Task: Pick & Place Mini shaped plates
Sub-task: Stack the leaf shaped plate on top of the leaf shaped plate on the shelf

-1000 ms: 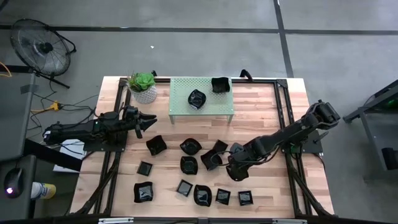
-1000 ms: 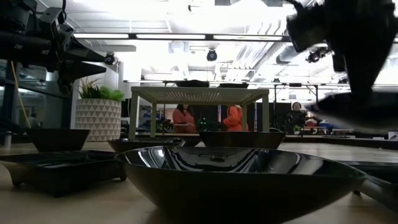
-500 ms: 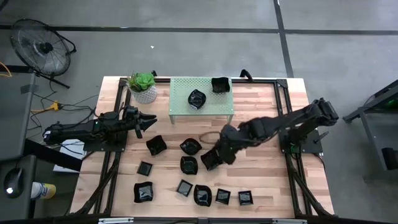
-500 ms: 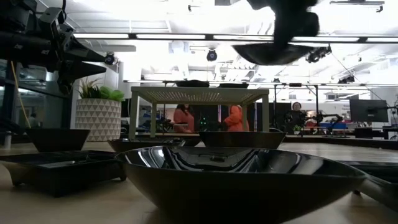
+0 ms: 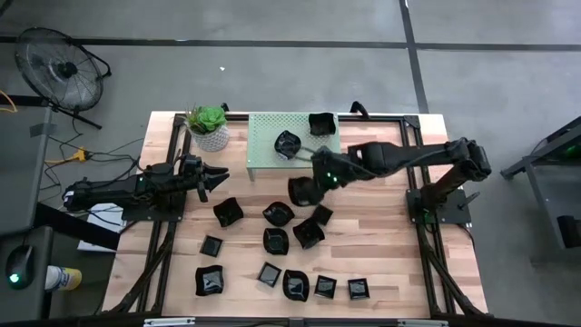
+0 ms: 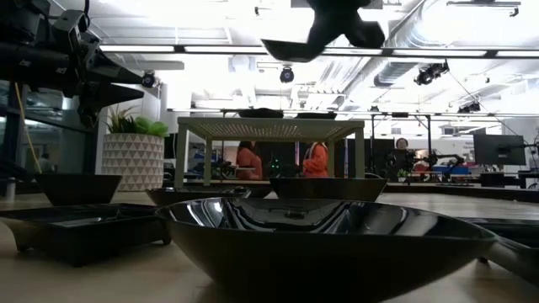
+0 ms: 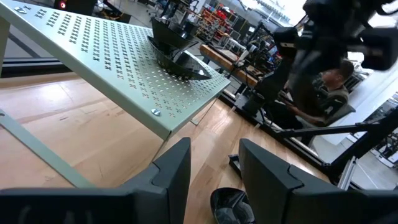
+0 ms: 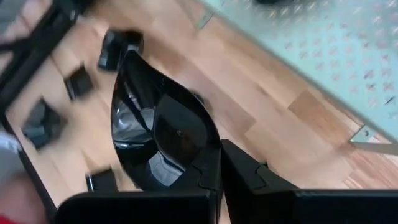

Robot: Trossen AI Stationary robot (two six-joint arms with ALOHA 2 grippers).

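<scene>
Right wrist view shows the right gripper (image 8: 219,163) with its jaws clenched on the rim of a glossy black plate (image 8: 163,130), which hangs tilted in the air above the wooden surface (image 8: 261,118). From above, that held plate sits at the arm's tip, just in front of the pale green perforated stand (image 5: 263,145), lifted clear of the other plates. Two black plates rest on top of the stand: a wavy one (image 5: 288,143) near its middle and a squarer one (image 5: 321,123) at its far right corner. Below the held plate, a loose cluster of small black plates (image 5: 277,214) lies spread over the front half of the surface, some square, some rounded, a few touching each other. In the low view, the held plate (image 6: 290,49) shows high up, above the stand.

Over at the left edge of the surface, the left gripper (image 5: 216,173) waits off the wood with its jaws released and nothing between them. A potted green plant (image 5: 210,125) stands just left of the stand.
</scene>
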